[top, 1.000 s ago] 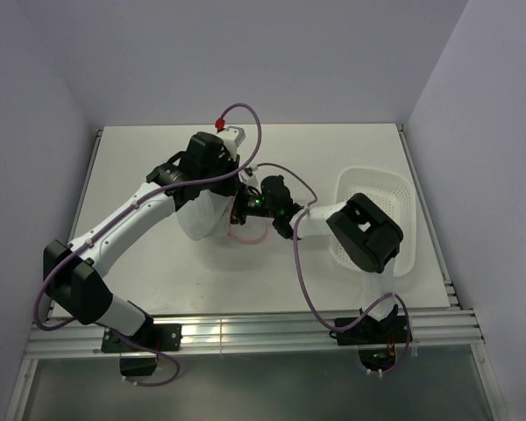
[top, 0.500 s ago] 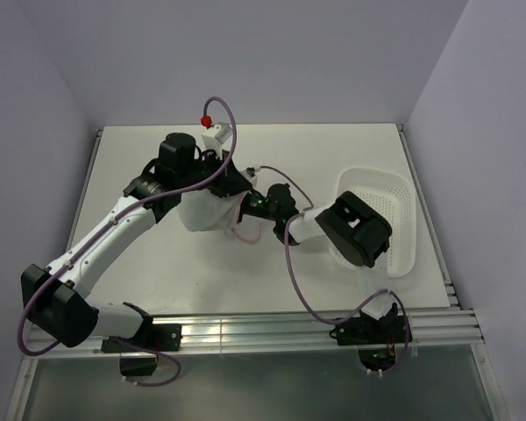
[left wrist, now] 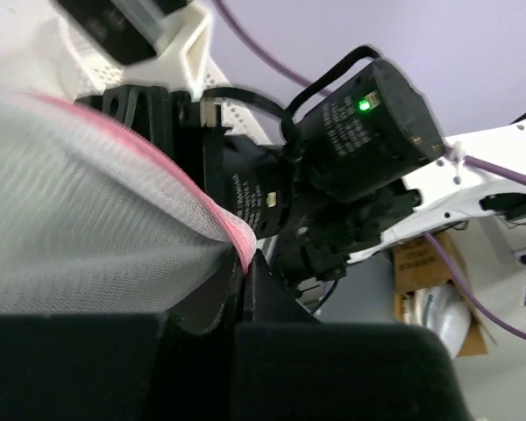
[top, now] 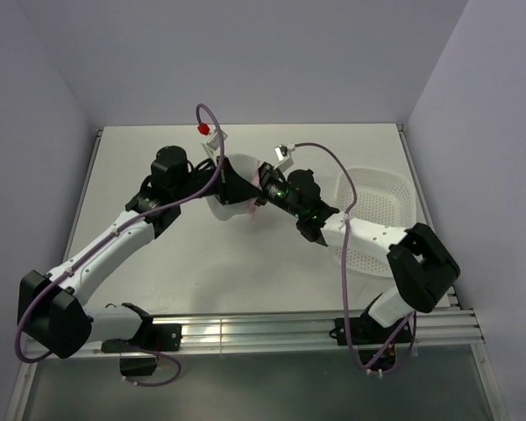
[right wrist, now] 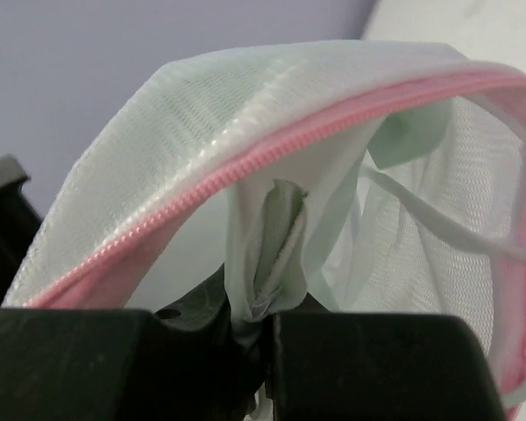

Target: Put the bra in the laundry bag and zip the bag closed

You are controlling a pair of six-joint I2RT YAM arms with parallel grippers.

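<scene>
You are clamping your left tool [left wrist: 241, 263] on the pink rim of the laundry bag [left wrist: 88, 202] and your right tool [right wrist: 265, 324] on the bra [right wrist: 276, 237] at its mouth, near the white perforated basket [top: 386, 202].

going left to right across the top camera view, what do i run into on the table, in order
left arm's black wrist → laundry bag → right arm's black wrist → white basket
</scene>
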